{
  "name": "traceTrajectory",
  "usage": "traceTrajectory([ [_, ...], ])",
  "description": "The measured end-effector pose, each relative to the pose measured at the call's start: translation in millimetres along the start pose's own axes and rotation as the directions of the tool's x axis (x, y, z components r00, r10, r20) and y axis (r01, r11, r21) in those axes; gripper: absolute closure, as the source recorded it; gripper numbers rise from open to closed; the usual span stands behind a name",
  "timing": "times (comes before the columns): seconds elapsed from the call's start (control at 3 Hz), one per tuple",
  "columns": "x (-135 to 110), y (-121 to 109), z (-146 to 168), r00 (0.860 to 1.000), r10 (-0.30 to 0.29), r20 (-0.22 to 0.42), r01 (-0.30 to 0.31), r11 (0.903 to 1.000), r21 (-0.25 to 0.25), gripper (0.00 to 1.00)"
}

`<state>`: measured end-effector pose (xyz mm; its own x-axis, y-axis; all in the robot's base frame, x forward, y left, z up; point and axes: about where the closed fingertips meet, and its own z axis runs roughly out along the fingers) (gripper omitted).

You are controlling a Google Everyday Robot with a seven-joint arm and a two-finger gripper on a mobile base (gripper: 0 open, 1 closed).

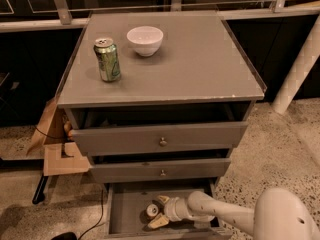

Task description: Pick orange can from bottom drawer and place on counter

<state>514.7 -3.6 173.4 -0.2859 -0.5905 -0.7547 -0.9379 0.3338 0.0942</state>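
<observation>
The orange can point(151, 212) stands in the open bottom drawer point(125, 216), seen from above with its silver top showing. My gripper point(157, 212) reaches into the drawer from the right. Its pale fingers point(162, 200) are spread on either side of the can, one behind it and one in front. The fingers are open and stand close around the can. The counter point(200, 64) is the flat grey top of the cabinet above.
A green can point(107, 59) and a white bowl point(145, 40) stand on the counter's left. The two upper drawers point(160, 139) are slightly pulled out above the bottom one. Cardboard point(55, 149) lies left of the cabinet. A white post point(297, 69) stands at the right.
</observation>
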Motion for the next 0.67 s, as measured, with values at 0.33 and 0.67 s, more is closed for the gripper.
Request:
traceTrajectory([
  [0.33,-1.4,6.3,16.8,1.0,0.014,0.02,-0.014,0.999,-0.041,0.23],
  [0.67,-1.1,6.3,17.0,1.0,0.015,0.02,-0.014,0.999,-0.043,0.42],
])
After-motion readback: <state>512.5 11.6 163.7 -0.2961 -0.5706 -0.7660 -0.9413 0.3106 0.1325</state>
